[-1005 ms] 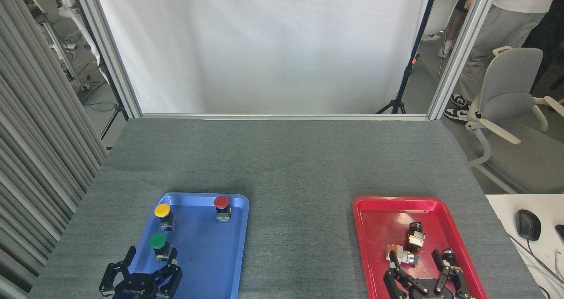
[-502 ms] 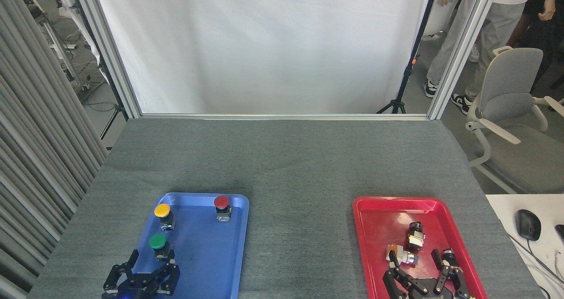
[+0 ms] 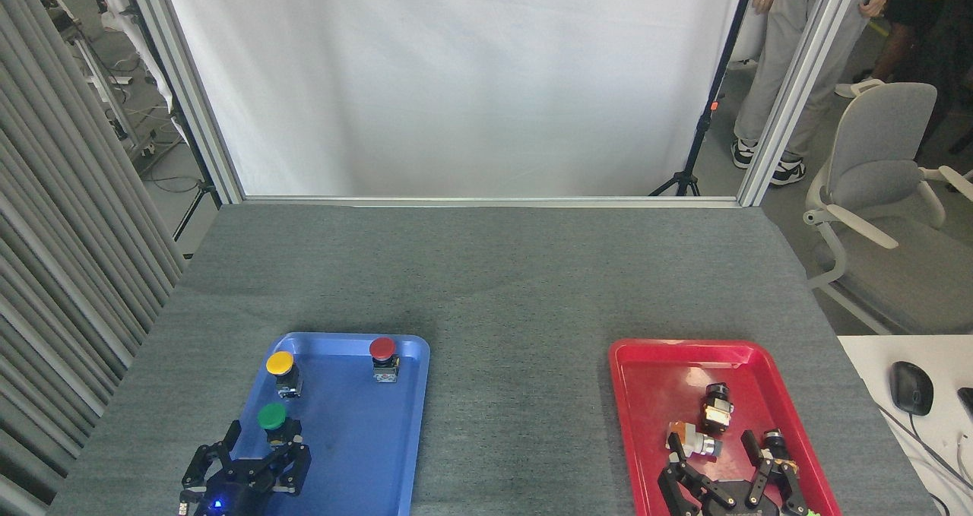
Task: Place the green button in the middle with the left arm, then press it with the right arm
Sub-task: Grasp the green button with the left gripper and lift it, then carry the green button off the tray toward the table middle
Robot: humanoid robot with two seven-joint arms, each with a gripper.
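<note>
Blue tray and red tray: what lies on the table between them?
Nothing: in the head view, only bare grey cloth lies between the blue tray and the red tray.

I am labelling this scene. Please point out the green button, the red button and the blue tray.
green button (image 3: 271, 416), head view, on its round green cap.
red button (image 3: 381, 348), head view, on its round red cap.
blue tray (image 3: 365, 432), head view, on its bare floor.

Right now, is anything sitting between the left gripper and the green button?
Nothing visible. The left gripper is open just in front of the green button in the blue tray, fingers spread to either side of its base. The yellow button and red button stand farther back.
</note>
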